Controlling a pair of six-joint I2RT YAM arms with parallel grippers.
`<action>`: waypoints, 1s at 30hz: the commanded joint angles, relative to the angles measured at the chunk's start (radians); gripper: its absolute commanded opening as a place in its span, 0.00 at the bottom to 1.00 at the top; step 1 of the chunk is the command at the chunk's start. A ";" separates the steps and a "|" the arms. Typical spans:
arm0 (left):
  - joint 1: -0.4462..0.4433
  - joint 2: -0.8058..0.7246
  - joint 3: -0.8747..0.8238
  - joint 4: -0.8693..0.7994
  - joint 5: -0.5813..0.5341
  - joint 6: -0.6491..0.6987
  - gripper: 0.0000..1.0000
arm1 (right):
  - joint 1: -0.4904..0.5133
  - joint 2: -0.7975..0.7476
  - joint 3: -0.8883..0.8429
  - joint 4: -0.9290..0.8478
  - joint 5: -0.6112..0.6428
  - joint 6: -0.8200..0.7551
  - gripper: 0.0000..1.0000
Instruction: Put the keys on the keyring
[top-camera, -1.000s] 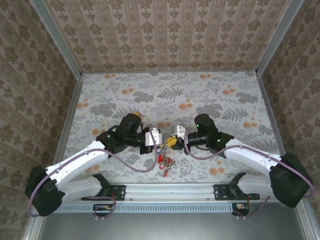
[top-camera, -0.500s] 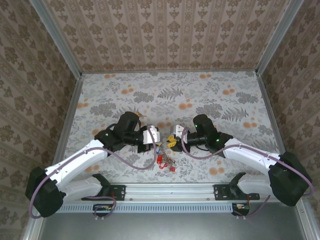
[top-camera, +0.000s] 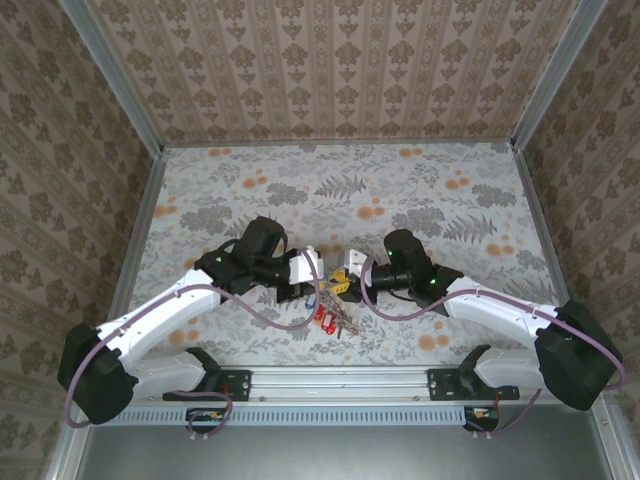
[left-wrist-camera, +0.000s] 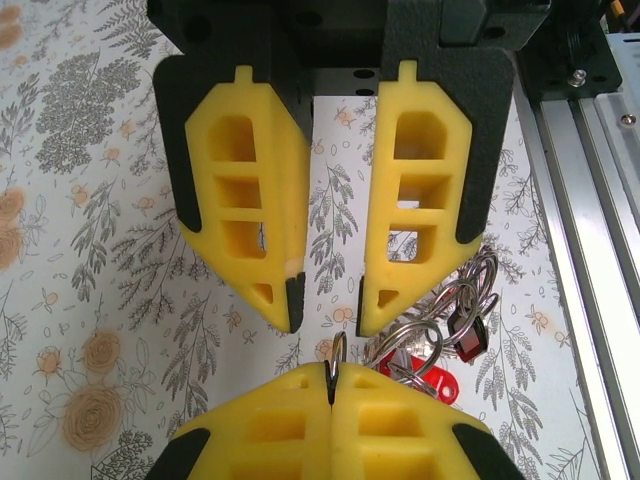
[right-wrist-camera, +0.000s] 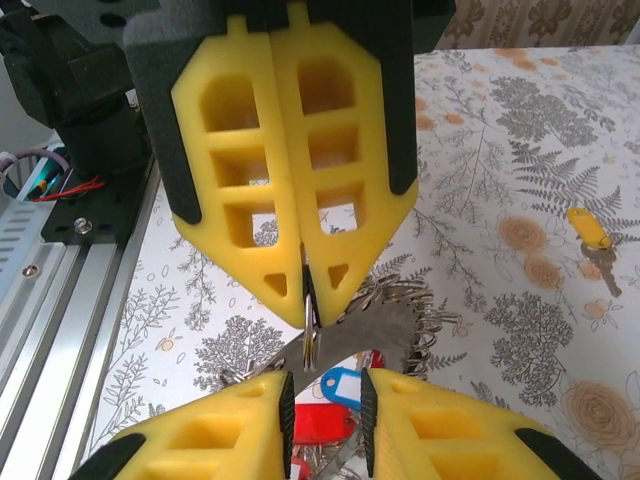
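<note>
Floral-printed cloth covers the table (top-camera: 400, 180), boxed in by walls (top-camera: 330, 70) papered in a damask pattern, with a metal rail (top-camera: 340, 380) along the near edge. From the left, the left gripper (top-camera: 317, 287) reaches toward the middle of the table, close to the rail. In its own wrist view its 2 yellow fingers (left-wrist-camera: 255, 200) are pressed together and pinch the keyring.

Tip to tip with it, at the centre, is the right gripper (top-camera: 337, 286). Its 2 fingers (right-wrist-camera: 340, 190) stand apart with a narrow gap between the tips, gripping nothing. The keyring (right-wrist-camera: 308, 322), a thin silver loop seen nearly edge-on, sticks out past the left gripper's tips toward this gap.

The keys (top-camera: 328, 318) bunch just on the rail side of the 2 grippers, their red heads showing from above. The right wrist view adds a blue-headed key (right-wrist-camera: 335, 383) among tangled silver loops. Whether the bunch rests on the cloth or hangs, I cannot tell.

Further right in that wrist view, a yellow-headed key (right-wrist-camera: 590, 230) lies alone on the cloth, well apart from the bunch.
</note>
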 joint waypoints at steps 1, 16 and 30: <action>0.002 0.001 0.044 0.009 0.039 -0.008 0.00 | 0.009 0.009 0.004 0.039 -0.025 0.012 0.25; 0.002 0.025 0.053 0.001 0.018 -0.017 0.00 | 0.033 0.074 0.018 0.100 0.016 0.070 0.19; 0.006 0.040 0.073 -0.003 0.015 -0.022 0.00 | 0.036 0.080 -0.002 0.132 0.043 0.081 0.00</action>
